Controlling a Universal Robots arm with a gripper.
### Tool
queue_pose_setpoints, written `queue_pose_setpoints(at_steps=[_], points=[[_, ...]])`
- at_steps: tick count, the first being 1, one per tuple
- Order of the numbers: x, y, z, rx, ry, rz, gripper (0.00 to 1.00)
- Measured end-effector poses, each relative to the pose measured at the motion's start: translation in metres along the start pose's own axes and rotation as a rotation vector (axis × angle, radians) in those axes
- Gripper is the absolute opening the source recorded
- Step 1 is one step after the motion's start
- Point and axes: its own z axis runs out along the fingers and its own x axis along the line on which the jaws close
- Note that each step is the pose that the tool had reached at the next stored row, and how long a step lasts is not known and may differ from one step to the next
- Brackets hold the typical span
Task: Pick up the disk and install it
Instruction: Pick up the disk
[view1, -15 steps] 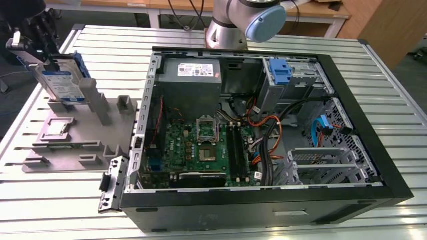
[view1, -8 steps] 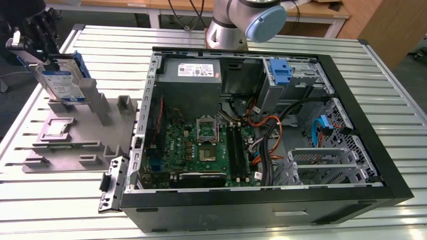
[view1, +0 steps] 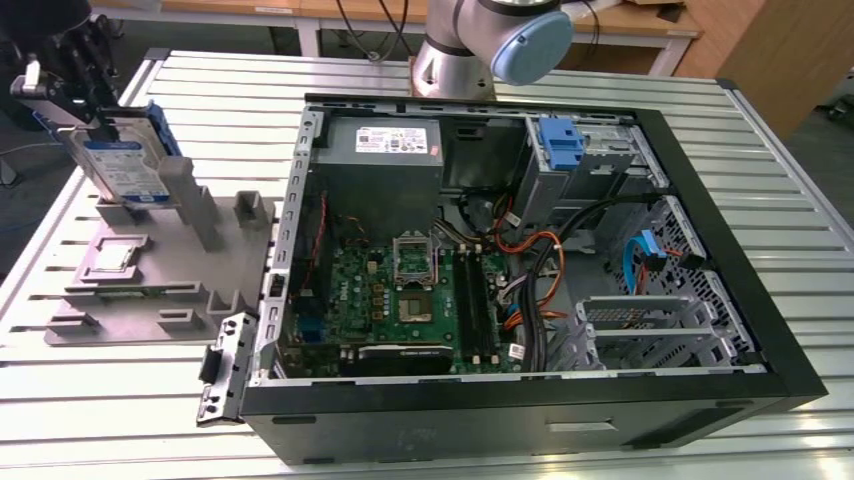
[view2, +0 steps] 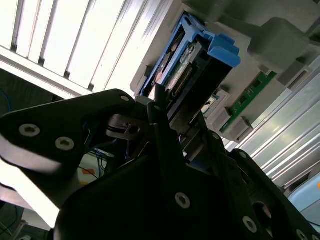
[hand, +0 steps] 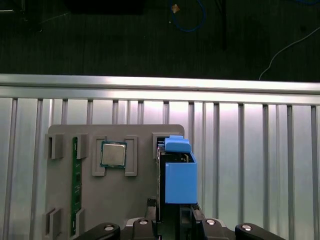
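**The disk (view1: 123, 165) stands on edge over the grey holder plate (view1: 147, 290), with the gripper (view1: 96, 118) clamped on its upper end.**

In the first wrist view the disk's (hand: 177, 175) blue rails rise from one end of the plate (hand: 140, 200); whether its lower edge touches the plate I cannot tell. A square processor chip (hand: 113, 154) sits in a pocket of the plate just beside the disk, with a green memory stick (hand: 75, 185) in a slot beyond the chip. Grey posts (view1: 200, 215) stand up from the plate close by the disk. Beside the plate, on the exterior view's right, the open computer case (view1: 534, 410) lies on the same slatted table (view1: 134, 400). It holds a motherboard (view1: 400, 300) nearest the plate, a grey power-supply box (view1: 387, 160), a blue bracket (view1: 561, 140) in a corner away from the plate, and loose cables (view1: 534, 270).
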Motion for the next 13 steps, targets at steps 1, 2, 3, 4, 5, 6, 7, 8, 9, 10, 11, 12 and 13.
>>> queue_pose_setpoints(at_steps=[1, 2, 3, 4, 5, 6, 7, 8, 9, 10, 11, 12, 13], points=[[0.0, 0.0, -0.0011, 0.0003, -0.0002, 0.0, 0.35], [-0.0001, 0.0001, -0.0027, 0.0006, -0.0003, 0.0, 0.35], [-0.0001, 0.0002, -0.0046, 0.0005, -0.0003, 0.0, 0.35], [-0.0002, 0.0003, -0.0066, 0.0006, -0.0003, 0.0, 0.35], [-0.0002, 0.0004, -0.0085, 0.0006, -0.0005, 0.0, 0.35], [-0.0003, 0.0005, -0.0102, 0.0005, -0.0012, 0.0, 0.35], [-0.0003, 0.0005, -0.0122, 0.0008, -0.0014, 0.0, 0.35], [-0.0004, 0.0006, -0.0144, 0.0007, -0.0015, 0.0, 0.35], [-0.0004, 0.0007, -0.0164, 0.0006, -0.0019, 0.0, 0.35], [-0.0005, 0.0008, -0.0186, 0.0007, -0.0022, 0.0, 0.35], [-0.0005, 0.0009, -0.0209, 0.0007, -0.0022, 0.0, 0.35], [-0.0006, 0.001, -0.0235, 0.0006, -0.0022, 0.0, 0.35], [-0.0007, 0.0011, -0.026, 0.0007, -0.0022, 0.0, 0.35]])
